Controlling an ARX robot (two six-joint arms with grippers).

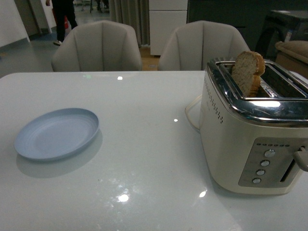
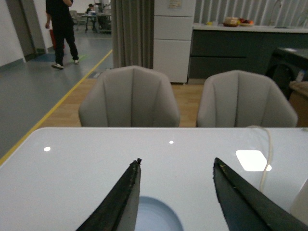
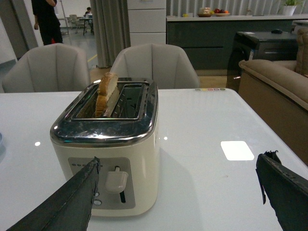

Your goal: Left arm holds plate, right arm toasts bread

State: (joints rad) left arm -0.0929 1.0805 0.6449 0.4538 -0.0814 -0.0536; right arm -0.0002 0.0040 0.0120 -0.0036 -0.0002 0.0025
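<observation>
Bread (image 1: 248,72) stands raised in toaster (image 1: 240,144); plate (image 1: 57,133) unheld on desk. Both jaws apart, empty. Next: left arm closes its empty jaws.

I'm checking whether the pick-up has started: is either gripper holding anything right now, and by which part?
Nothing is held. The left gripper is open above the plate; the right gripper is open before the toaster, with the bread in its slot.
</observation>
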